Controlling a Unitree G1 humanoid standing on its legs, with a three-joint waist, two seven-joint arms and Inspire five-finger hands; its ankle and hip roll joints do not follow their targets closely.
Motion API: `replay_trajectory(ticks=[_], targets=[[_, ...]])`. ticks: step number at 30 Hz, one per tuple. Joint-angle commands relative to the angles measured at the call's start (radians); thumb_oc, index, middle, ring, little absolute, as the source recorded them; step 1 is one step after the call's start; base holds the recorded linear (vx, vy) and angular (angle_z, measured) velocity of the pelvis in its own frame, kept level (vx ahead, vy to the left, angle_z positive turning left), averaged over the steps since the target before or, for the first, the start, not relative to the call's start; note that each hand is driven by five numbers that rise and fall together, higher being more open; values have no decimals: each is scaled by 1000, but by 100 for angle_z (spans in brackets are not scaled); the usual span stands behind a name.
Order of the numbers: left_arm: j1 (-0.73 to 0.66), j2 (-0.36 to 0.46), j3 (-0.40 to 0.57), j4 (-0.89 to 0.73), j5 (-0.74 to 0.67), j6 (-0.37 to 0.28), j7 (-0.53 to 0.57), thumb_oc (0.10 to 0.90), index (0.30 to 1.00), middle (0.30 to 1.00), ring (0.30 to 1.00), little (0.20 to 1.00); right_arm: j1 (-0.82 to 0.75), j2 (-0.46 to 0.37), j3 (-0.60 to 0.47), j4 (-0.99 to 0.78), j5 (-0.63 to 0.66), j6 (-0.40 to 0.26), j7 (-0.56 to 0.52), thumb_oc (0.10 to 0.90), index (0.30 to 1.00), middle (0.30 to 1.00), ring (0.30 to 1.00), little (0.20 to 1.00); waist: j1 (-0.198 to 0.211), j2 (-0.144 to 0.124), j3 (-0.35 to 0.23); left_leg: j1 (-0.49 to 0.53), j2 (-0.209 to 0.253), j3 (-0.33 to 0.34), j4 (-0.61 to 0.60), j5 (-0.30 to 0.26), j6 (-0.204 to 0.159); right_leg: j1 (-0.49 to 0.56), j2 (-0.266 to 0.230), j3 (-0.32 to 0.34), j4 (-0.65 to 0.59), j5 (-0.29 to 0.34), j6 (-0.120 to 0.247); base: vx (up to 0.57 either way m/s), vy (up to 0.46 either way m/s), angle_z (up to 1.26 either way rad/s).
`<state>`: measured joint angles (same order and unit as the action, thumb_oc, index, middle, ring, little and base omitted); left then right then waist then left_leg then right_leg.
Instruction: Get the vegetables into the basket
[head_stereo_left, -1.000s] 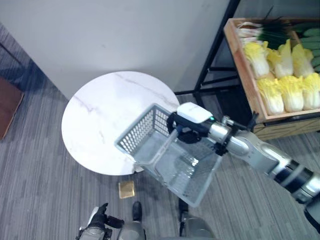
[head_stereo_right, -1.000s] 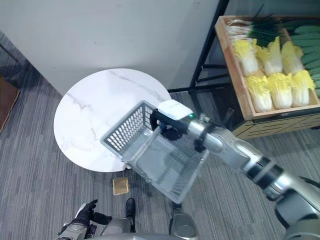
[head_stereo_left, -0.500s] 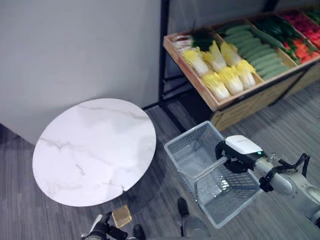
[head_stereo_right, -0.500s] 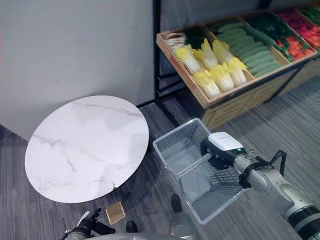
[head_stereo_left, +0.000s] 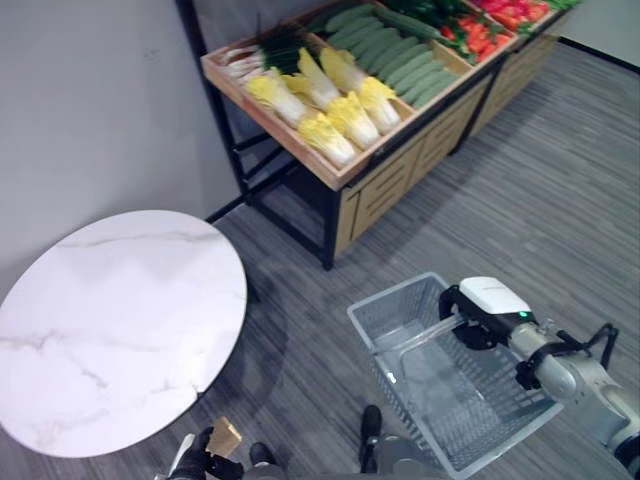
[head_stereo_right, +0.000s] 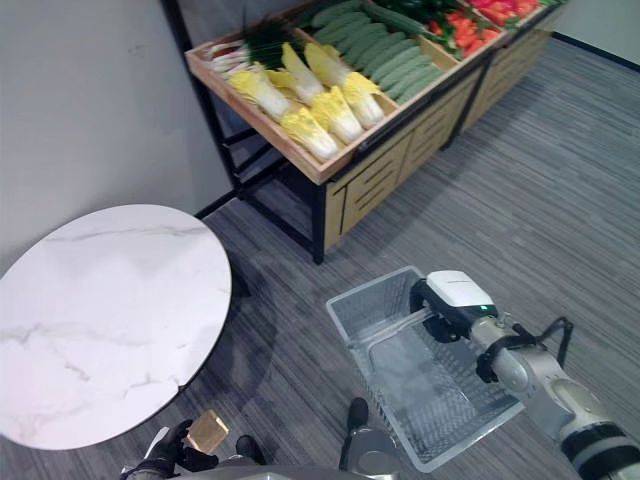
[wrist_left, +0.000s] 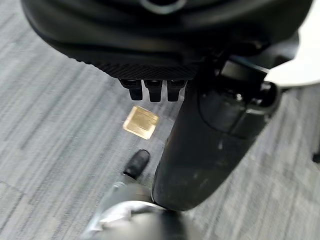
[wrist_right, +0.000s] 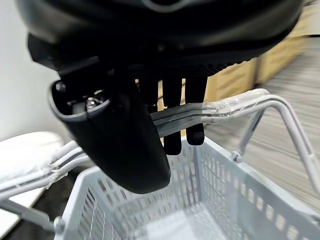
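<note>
R hand (head_stereo_left: 478, 312) at approx 4 o'clock in head views, arm coming in from lower R; fingers (wrist_right: 172, 117) clenched round the doubled handle (wrist_right: 220, 107) of a grey plastic basket (head_stereo_left: 455, 420), thumb on near side, so basket hangs off the hand above grey carpet floor (head_stereo_left: 560, 200). Wrist cam confirms: finger row hooks over the wire handle, mesh walls and bare basket bottom below, nothing inside that I can see. Vegetables on a wooden produce stand (head_stereo_left: 395, 170) at 12–1 o'clock, well apart from basket: pale yellow-white cabbages (head_stereo_left: 330, 105) in front-L bay, green onions (head_stereo_left: 265, 50) just behind them at the far L corner, cucumbers (head_stereo_left: 400, 55) in next bay to the R, red produce (head_stereo_left: 480, 30) further R near frame edge, type unclear. Stand sits on black metal frame w/ slatted wood front below. Round white marble-look desk (head_stereo_left: 110, 320) at 9 o'clock, beside the stand's L leg, apart from basket. Small tan square block (wrist_left: 141, 122) on carpet at approx 7 o'clock, near desk's lower rim. L hand (wrist_left: 150, 75) low at 7 o'clock, hanging by robot's side; L wrist cam shows short fingertips at the palm's edge w/ nothing between them, open, empty, tan block on floor beyond.
</note>
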<state>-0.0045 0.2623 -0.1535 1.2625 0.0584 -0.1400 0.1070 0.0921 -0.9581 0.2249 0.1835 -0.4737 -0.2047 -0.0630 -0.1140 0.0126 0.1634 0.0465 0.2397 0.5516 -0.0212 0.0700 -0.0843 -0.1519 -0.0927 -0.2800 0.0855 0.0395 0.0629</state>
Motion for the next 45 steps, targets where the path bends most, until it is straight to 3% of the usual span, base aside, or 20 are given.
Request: replay_trajectory(ticks=[1, 4, 8, 10, 12, 13, 17, 19, 21, 25, 30, 33, 36, 38, 40, 41, 45], targets=[[-25, 20, -5, 14, 4, -17, 3, 900, 1000, 1000, 1000, 1000, -74, 26, -108, -136, 43, -57, -104, 400, 300, 300, 300, 300, 11, -66, -44, -13, -33, -26, 24, -32, -27, 61, -113, 3, -36, 16, 130, 74, -219, -28], [-30, 15, -7, 12, 3, -19, 3, 900, 1000, 1000, 1000, 1000, -45, 21, -126, -145, 45, -60, -105, 400, 300, 300, 300, 300, -3, -54, -41, -7, -10, -19, 29, -21, -42, 60, -92, 16, -36, 2, 119, 52, -173, -23], [-53, 13, 8, -3, -13, -20, 23, 900, 1000, 1000, 1000, 1000, 23, 24, -176, -145, 57, -63, -114, 400, 300, 300, 300, 300, -22, -41, -25, -26, 76, -33, 142, 23, -100, 88, -27, 42, -59, -34, 72, 89, -282, -11], [-54, 13, 20, -16, -38, -25, 37, 900, 1000, 1000, 1000, 1000, 18, 17, -173, -133, 58, -61, -120, 400, 300, 300, 300, 300, -1, -39, -9, -53, 53, -151, 198, 33, -99, 100, -7, 71, -69, -45, 59, 82, -155, -34], [-55, 11, 31, -21, -68, -32, 49, 900, 1000, 1000, 1000, 1000, 3, 18, -167, -101, 56, -55, -128, 400, 300, 300, 300, 300, 35, -49, 0, -123, -28, -313, 148, 16, -55, 89, -10, 105, -74, -28, 54, 39, -88, -79], [-57, 10, 32, -24, -82, -35, 56, 900, 1000, 1000, 1000, 1000, -6, 21, -162, -89, 63, -57, -134, 400, 300, 300, 300, 300, 41, -54, 1, -141, -41, -368, 115, 2, -46, 86, -10, 125, -72, -32, 57, 124, -54, -90], [-61, 13, 21, -20, -92, -39, 57, 900, 1000, 1000, 1000, 1000, -24, 39, -152, -44, 97, -60, -141, 400, 300, 300, 300, 300, 53, -53, 3, -199, -32, -454, 36, 64, -50, 81, 3, 174, -63, -40, 55, 132, 11, -44], [-62, 14, 20, -18, -94, -40, 57, 900, 1000, 1000, 1000, 1000, -27, 44, -147, -40, 98, -61, -143, 400, 300, 300, 300, 300, 56, -53, 5, -206, -37, -477, 22, 71, -53, 85, 8, 182, -60, -47, 53, 102, 33, -32], [-63, 20, 18, -14, -94, -42, 59, 900, 1000, 1000, 1000, 1000, -31, 45, -134, -42, 92, -65, -139, 400, 300, 300, 300, 300, 69, -55, 11, -217, -63, -544, 20, 73, -57, 95, 17, 212, -50, -57, 53, 151, 97, -65], [-49, 21, 20, -12, -90, -36, 42, 900, 1000, 1000, 1000, 1000, 16, 57, -149, -29, 80, -56, -117, 400, 300, 300, 300, 300, 62, -68, -4, -177, -93, -516, 38, 23, -25, 107, -2, 256, -23, -73, 65, 150, 208, -73], [-53, 25, -3, -10, -61, -37, 32, 900, 1000, 1000, 1000, 1000, 30, 99, -154, 13, 69, -41, -117, 400, 300, 300, 300, 300, 50, -87, -9, -161, -132, -458, 93, -47, 21, 82, -46, 315, 13, -57, 105, 70, 241, -32], [-53, 28, -23, -24, -47, -39, 22, 900, 1000, 1000, 1000, 1000, 32, 137, -163, 42, 71, -30, -125, 400, 300, 300, 300, 300, 40, -90, -7, -155, -152, -420, 107, -76, 41, 57, -68, 352, 11, -23, 133, -5, 241, -41], [-57, 35, -40, -41, -30, -47, 26, 900, 1000, 1000, 1000, 1000, 7, 168, -161, 78, 64, -15, -148, 400, 300, 300, 300, 300, 30, -91, 2, -150, -164, -373, 98, -88, 55, 15, -90, 375, -3, 53, 164, -77, 201, -40], [-58, 41, -49, -40, -11, -47, 33, 900, 1000, 1000, 1000, 1000, -4, 191, -166, 94, 78, -14, -159, 400, 300, 300, 300, 300, 39, -90, 7, -141, -156, -329, 89, -92, 58, -6, -101, 324, 1, 76, 160, -91, 126, -74], [-57, 50, -52, -44, 2, -42, 30, 900, 1000, 1000, 1000, 1000, -20, 203, -163, 108, 86, -12, -171, 400, 300, 300, 300, 300, 74, -81, 8, -137, -134, -281, 91, -101, 56, 5, -155, 113, 14, 64, 144, -99, 75, -131], [-59, 53, -47, -40, 4, -39, 31, 900, 1000, 1000, 1000, 1000, -20, 208, -162, 101, 82, -11, -172, 400, 300, 300, 300, 300, 72, -82, 4, -136, -132, -265, 87, -97, 54, 9, -162, 71, 17, 66, 141, -38, 57, -140], [-68, 63, -22, -21, 7, -35, 32, 900, 1000, 1000, 1000, 1000, -7, 216, -166, 94, 69, -4, -171, 400, 300, 300, 300, 300, 61, -93, -1, -110, -130, -234, 87, -99, 46, 16, -155, 77, -1, 76, 144, 4, -4, -47]])
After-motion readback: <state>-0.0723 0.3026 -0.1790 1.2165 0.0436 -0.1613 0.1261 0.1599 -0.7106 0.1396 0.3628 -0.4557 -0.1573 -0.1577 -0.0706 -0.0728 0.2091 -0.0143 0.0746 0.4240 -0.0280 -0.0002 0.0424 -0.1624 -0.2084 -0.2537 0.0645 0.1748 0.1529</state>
